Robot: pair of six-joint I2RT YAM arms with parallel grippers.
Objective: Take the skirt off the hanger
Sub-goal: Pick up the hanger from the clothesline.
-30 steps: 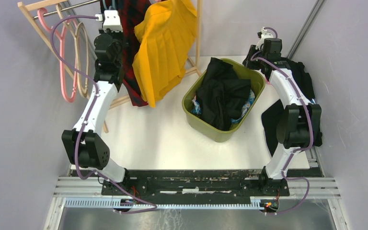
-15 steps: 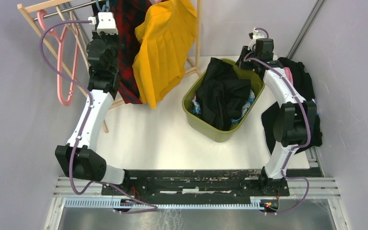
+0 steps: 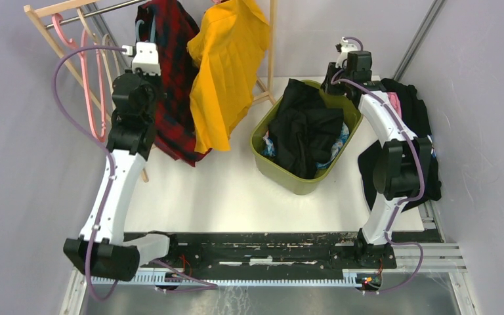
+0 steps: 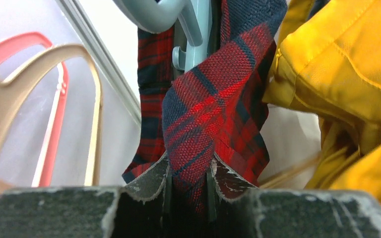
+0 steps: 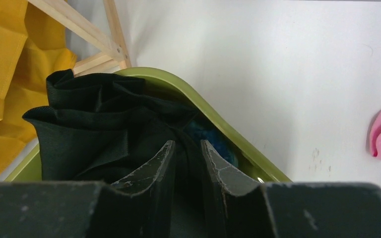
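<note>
White table [image 3: 236, 190] with a wooden rack [image 3: 272, 39] at its far left and a green basket [image 3: 282, 178] of black garments [image 5: 94, 124] at centre right. On the rack hang a yellow garment [image 3: 226, 65] and, just beside it on the left and touching it, the red plaid skirt [image 3: 174, 85]. The skirt is not yet off its pale blue hanger [image 4: 198, 25], whose clip shows against the cloth in the left wrist view. Pink hangers [image 3: 95, 85] hang bare farther left.

Left gripper [image 4: 189, 163]: jaws clamped on a fold of the plaid skirt below the hanger. Right gripper [image 5: 187, 146]: poised at the basket's far rim, jaws narrowly apart; whether black cloth lies between them cannot be told.

Step in hand, as judged: the grip on the skirt is made and the pull-off remains to be done. The next move calls for drawing the fold down and away from the clip so the waistband slips free, without dragging the hanger off its rail or snagging the yellow garment.
</note>
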